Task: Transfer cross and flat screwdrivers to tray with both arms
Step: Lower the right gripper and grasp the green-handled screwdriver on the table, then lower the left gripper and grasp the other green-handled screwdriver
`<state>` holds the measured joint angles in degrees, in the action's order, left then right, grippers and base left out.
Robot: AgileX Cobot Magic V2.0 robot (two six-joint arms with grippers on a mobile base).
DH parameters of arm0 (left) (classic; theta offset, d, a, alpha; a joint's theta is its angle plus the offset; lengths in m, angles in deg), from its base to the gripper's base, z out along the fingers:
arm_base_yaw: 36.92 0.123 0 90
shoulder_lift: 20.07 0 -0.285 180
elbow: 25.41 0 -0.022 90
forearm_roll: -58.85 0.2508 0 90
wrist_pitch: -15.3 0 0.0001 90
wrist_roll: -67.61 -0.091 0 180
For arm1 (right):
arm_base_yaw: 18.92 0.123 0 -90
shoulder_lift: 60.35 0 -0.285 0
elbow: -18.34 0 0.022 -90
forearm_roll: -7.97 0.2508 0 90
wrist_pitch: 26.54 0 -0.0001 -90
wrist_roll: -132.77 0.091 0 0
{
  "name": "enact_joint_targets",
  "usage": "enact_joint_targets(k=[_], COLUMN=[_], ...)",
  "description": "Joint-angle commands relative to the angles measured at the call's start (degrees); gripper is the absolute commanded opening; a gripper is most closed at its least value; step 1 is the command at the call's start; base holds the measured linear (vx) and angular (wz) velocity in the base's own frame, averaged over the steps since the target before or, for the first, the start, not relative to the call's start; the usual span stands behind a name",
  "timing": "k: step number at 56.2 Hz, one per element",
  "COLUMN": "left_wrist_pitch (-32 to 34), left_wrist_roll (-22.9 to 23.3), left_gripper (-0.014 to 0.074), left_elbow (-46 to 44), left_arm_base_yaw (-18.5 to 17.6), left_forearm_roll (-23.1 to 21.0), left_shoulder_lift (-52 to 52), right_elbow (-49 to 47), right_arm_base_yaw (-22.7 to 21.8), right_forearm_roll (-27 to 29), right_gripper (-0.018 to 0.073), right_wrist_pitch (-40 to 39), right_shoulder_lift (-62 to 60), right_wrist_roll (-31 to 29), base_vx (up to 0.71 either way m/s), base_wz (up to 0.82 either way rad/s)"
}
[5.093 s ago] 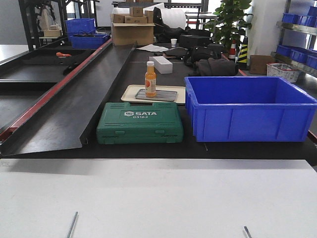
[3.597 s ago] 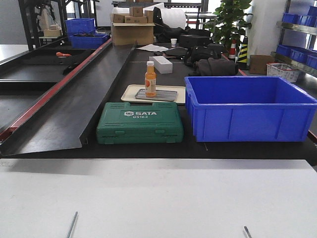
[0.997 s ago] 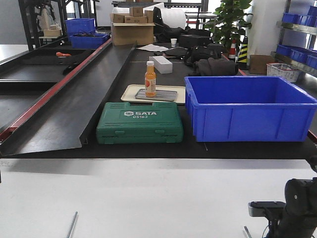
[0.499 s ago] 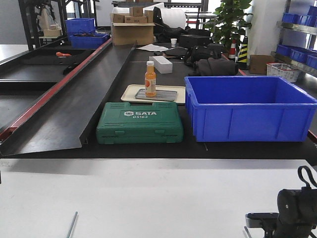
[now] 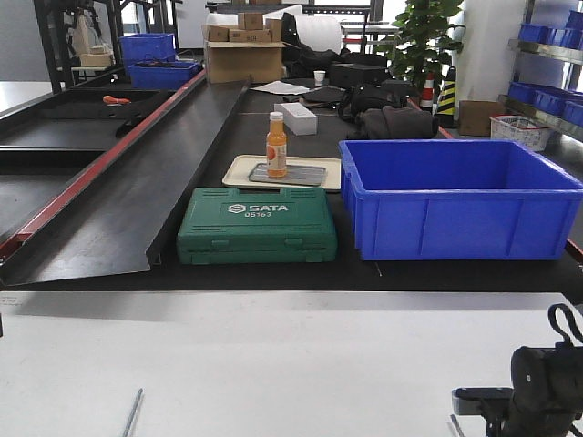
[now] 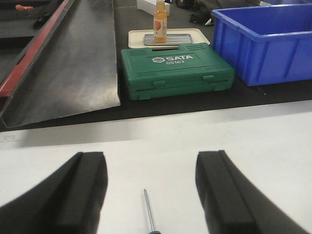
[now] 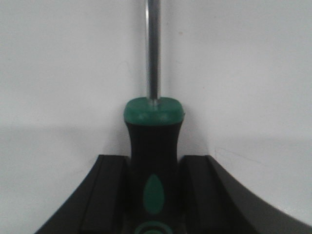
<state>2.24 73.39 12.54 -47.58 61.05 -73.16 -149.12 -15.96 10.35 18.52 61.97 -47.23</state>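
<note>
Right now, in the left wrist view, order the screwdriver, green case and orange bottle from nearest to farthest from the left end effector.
1. Screwdriver: on the white table, within the left end effector's open span.
2. Green case: ahead, past the table edge.
3. Orange bottle: behind the case, farthest.

Five seconds ago the right-hand screwdriver (image 5: 453,424) lay bare at the near right corner of the white counter (image 5: 291,364). Since then the right arm (image 5: 545,387) has come into the front view there. A second ago its dark wrist was already low by the counter's near edge; it has barely moved since, and a cable loop (image 5: 563,319) still shows above it. The right gripper (image 7: 155,161) has closed in, its pads (image 7: 112,185) against both sides of the black-and-green handle.
</note>
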Motion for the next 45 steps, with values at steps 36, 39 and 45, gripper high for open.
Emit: enact_joint_targets(k=[36, 39, 45], left_wrist_pitch=[-25.9, -26.4, -26.6], left_wrist_roll=[3.6, 4.1, 4.6], left_gripper=[0.0524, 0.0524, 0.0524], left_elbow=[-28.4, -29.1, -29.8], left_arm_base_yaw=[-0.2, -0.2, -0.2], left_forearm_roll=[-1.5, -1.5, -1.6], left_shoulder_lift=[-36.4, -39.6, -46.0], right_elbow=[-1.1, -1.1, -1.1], right_arm_base_yaw=[-0.1, -0.1, -0.1], right_forearm_roll=[1.4, 1.4, 1.4], right_gripper=[-0.0011, -0.0011, -0.0011], right_wrist_pitch=[0.2, 0.4, 0.7], right_shoulder_lift=[-2.3, -2.3, -2.3], right_wrist_roll=[-2.0, -2.0, -2.1], base_vx=[0.0, 0.0, 0.0], base_wz=[0.0, 0.0, 0.0])
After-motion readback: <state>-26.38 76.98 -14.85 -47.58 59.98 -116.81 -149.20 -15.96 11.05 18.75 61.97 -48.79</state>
